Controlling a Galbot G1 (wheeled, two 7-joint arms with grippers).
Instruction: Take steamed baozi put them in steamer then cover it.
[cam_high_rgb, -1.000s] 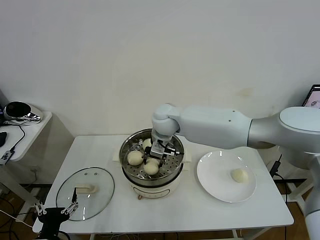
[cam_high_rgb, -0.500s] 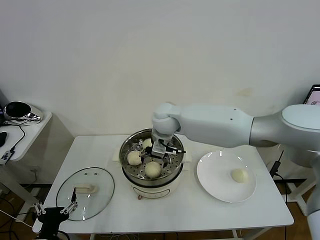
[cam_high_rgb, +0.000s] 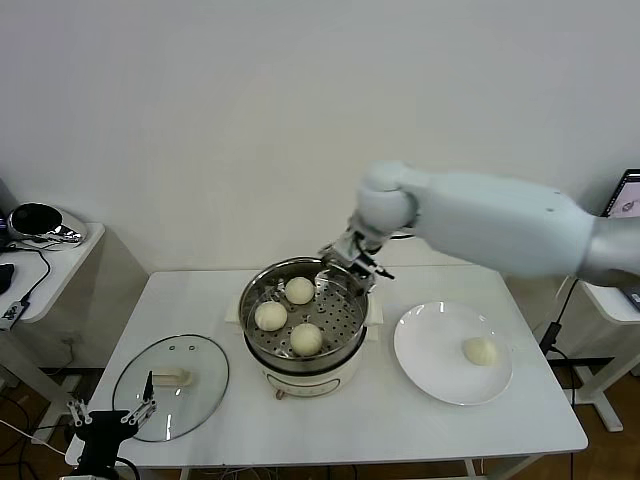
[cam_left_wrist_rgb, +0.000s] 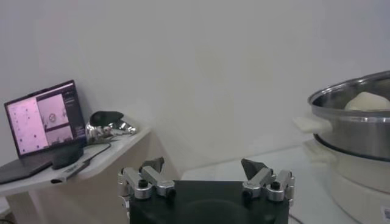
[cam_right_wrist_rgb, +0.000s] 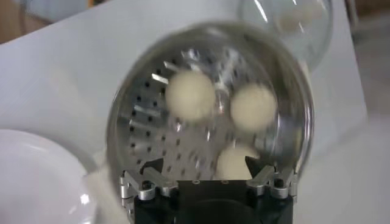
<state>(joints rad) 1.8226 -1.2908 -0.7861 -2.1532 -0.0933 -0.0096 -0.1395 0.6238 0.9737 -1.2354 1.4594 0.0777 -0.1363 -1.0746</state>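
Three small round cream-white baozi (cam_high_rgb: 298, 318) sit on the perforated tray of the round shiny stainless-steel steamer (cam_high_rgb: 263, 349), while a fourth bun (cam_high_rgb: 480, 350) lies on the flat white plate (cam_high_rgb: 430, 365) to its right. Above the pot's far rim hangs the right gripper (cam_high_rgb: 352, 262), jaws apart and empty; the left gripper (cam_high_rgb: 108, 420), also spread, is parked at the table's near left corner beside the round glass lid (cam_high_rgb: 195, 375). Squeezing that last soft bun too hard could dent it, and a low pass might catch the rim.

Three cream baozi (cam_high_rgb: 300, 290) sit in the uncovered steel steamer (cam_high_rgb: 255, 345); one lies apart.
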